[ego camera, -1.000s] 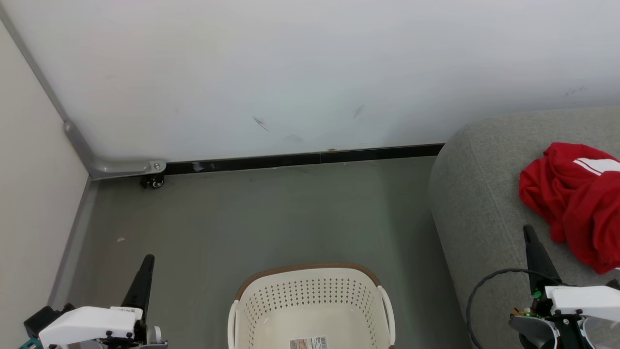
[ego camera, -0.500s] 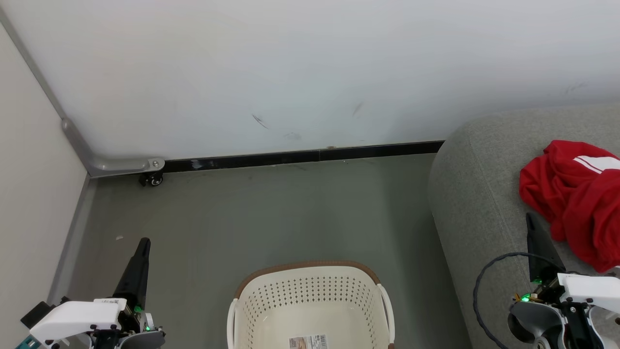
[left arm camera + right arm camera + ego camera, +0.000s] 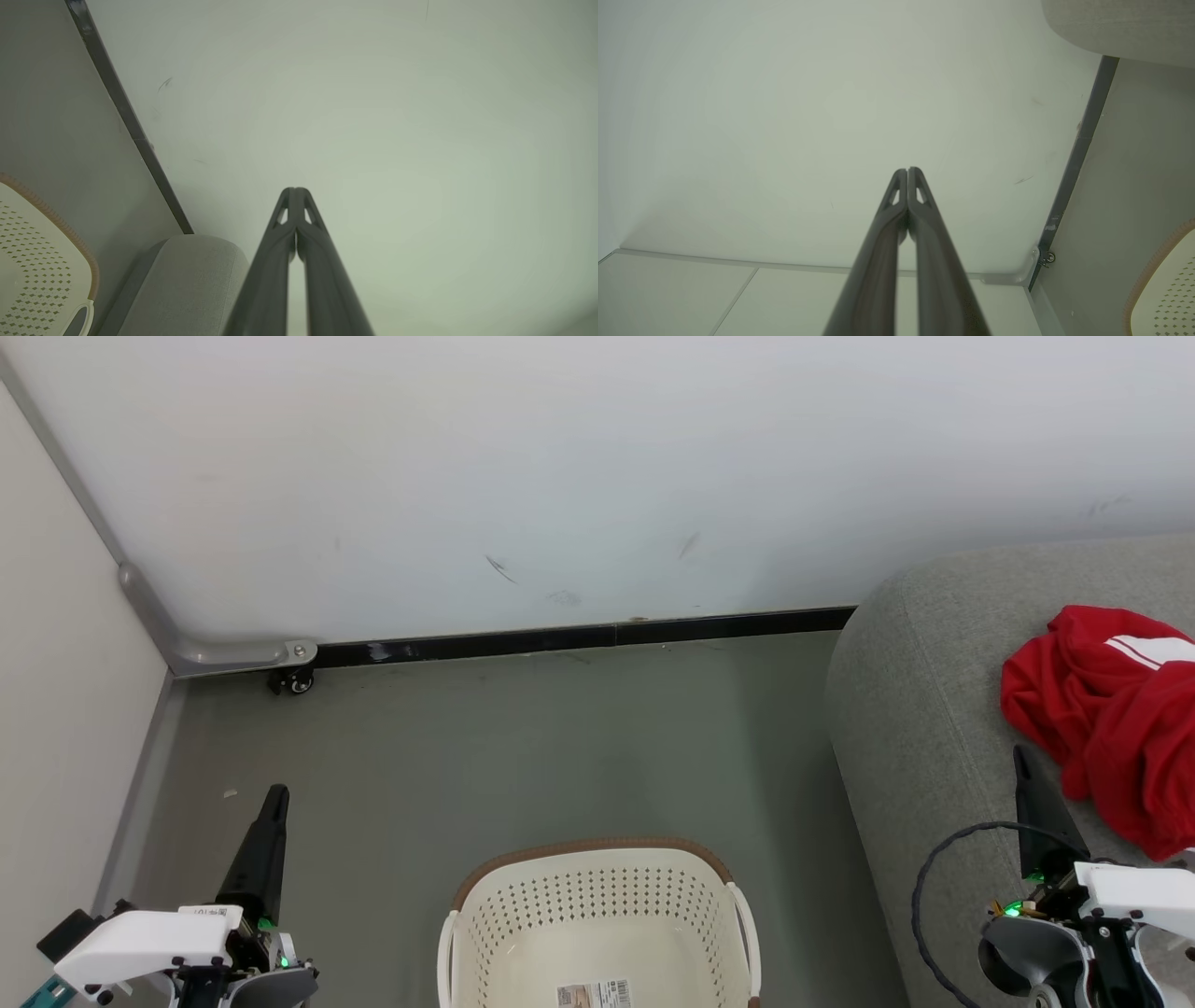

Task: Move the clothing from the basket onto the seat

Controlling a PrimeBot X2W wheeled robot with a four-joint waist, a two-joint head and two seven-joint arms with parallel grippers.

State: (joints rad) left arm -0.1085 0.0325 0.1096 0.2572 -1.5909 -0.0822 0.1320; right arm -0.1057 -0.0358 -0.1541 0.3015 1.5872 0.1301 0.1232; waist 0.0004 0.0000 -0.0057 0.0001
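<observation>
1. now, look at your left tool [image 3: 277,795]: its two dark fingers are pressed together to a point and hold nothing. it hangs over the grey floor [image 3: 523,747] at the lower left of the head view, well apart from the basket [image 3: 597,847].
2. your right tool [image 3: 1021,753] is likewise pinched closed and empty. it shows at the lower right of the head view, over the front of the seat [image 3: 920,709], its tip near the left edge of the clothing [image 3: 1111,719] but apart from it. a black cable [image 3: 920,905] loops beside its wrist.
3. the clothing is a crumpled red heap with a white striped panel. it lies on the seat at the right edge of the head view, which cuts it off, so you cannot tell whether it is one garment or two.
4. the basket stands on the floor between your two tools, near the seat's rounded end. its perforated cream walls and brown rim show, and a printed label [image 3: 595,995] lies on its pale bottom.
5. in the left wrist view the fingers meet at the tip against the white wall [image 3: 420,116], with a corner of the basket and the seat's end at lower left.
6. in the right wrist view the closed fingers point at the same wall, with the black skirting strip [image 3: 1078,154] and a small caster [image 3: 1048,257] to their right.
</observation>
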